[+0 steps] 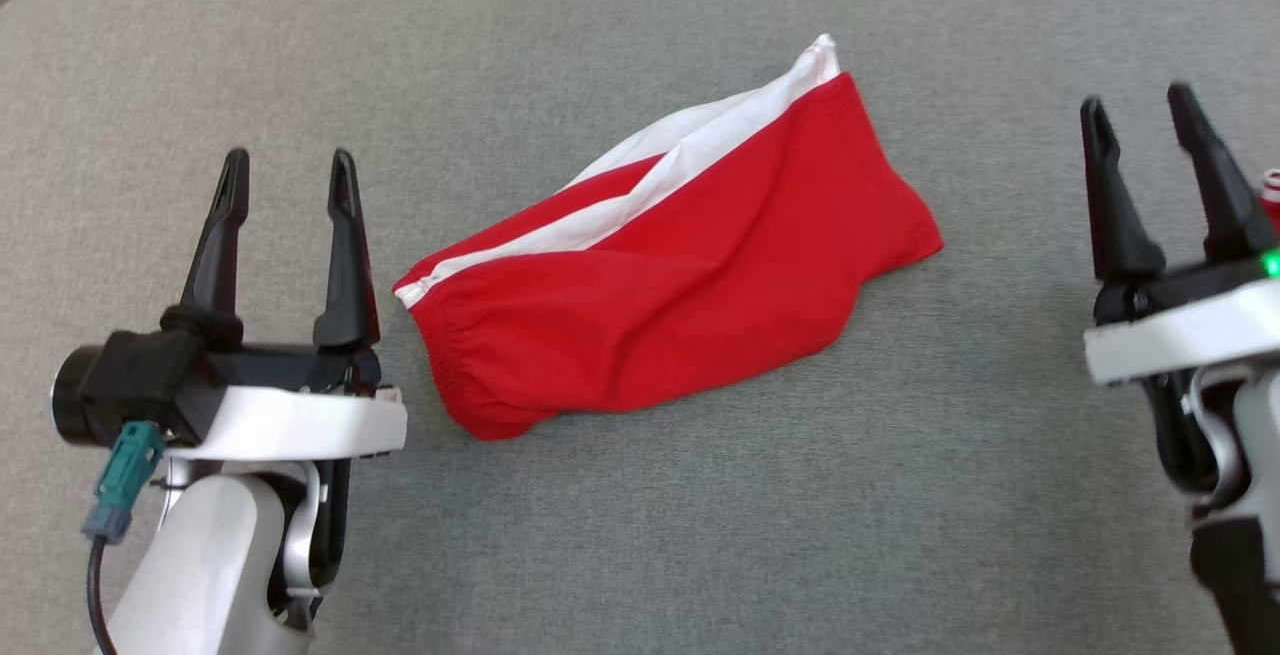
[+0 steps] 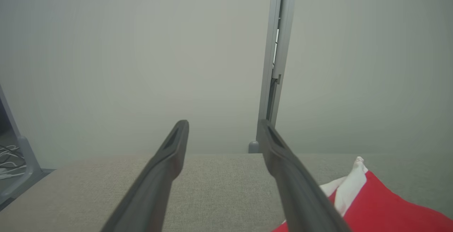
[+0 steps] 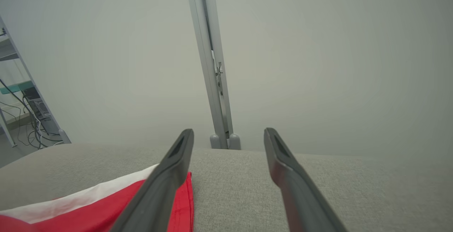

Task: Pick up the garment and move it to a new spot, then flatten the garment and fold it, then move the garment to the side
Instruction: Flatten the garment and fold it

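Head view: the red garment [image 1: 670, 275] lies bunched on the table [image 1: 600, 535], between the left pincer [image 1: 290, 160] and the right pincer [image 1: 1137, 100]. Both are wide open and empty. The garment looks soft, light and floppy, so I would grab the stretchy waistband.
Left wrist view: most of it is cut off.
Right wrist view: a finger hides its hem.

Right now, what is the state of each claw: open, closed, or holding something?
Left claw: open, holding nothing, beside the red garment.
Right claw: open, holding nothing.
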Controlling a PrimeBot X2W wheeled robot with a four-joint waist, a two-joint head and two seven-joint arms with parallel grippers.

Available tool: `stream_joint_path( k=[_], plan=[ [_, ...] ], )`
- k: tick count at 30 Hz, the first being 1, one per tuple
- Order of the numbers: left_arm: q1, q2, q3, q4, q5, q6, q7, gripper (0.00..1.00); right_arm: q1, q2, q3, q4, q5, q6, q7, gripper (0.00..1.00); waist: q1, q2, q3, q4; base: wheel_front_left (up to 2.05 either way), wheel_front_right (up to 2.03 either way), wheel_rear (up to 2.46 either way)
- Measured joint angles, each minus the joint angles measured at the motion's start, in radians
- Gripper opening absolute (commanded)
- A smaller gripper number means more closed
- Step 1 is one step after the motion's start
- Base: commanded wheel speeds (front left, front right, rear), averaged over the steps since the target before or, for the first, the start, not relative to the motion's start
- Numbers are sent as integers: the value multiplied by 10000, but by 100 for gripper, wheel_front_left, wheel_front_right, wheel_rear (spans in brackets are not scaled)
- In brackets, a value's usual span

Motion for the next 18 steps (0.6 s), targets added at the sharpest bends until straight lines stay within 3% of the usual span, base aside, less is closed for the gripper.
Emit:
stream_joint_path(
  k=[10, 18],
  plan=[
    [1219, 163, 399, 192, 830, -174, 0, 100, 2197, 834, -681, -955, -899, 2, -12, 100, 0, 0, -644, -549, 0, 0, 0],
    [1790, 146, 621, 134, 1009, -222, 0, 100, 2536, 943, -708, -940, -961, 2, -12, 100, 0, 0, -866, -684, 0, 0, 0]
  ],
)
